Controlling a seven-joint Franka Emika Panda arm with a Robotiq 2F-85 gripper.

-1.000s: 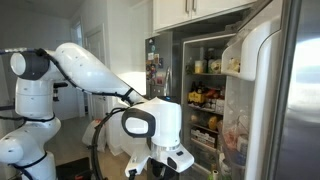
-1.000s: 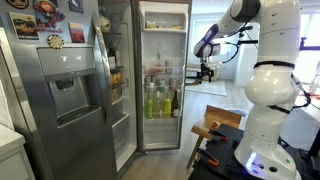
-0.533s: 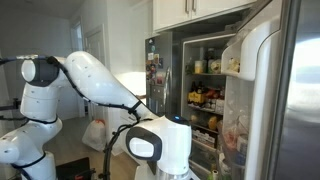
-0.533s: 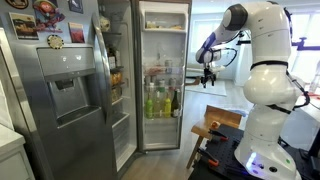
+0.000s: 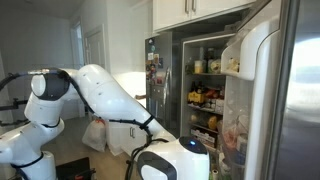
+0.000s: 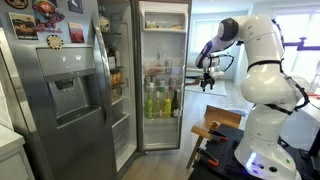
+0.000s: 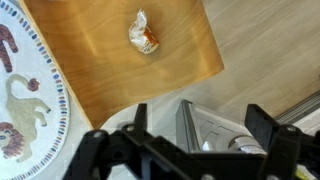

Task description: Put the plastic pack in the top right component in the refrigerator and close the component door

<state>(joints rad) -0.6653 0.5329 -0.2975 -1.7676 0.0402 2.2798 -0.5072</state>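
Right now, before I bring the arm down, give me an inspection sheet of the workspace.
Surface: wooden top, carrying the pack.
Job's things: plastic pack lying ungripped; refrigerator open, shelves stocked.
Clutter: animal-patterned rug beside the wooden top.
Grippers: claw open, holding nothing, apart from the pack.
Cables: black cable along the arm.
Surroundings: magnets on the freezer door; white cabinets above the refrigerator.

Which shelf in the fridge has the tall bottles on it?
The low shelf of the open refrigerator, where green and yellow bottles stand in a row. The shelves above hold only shorter things.
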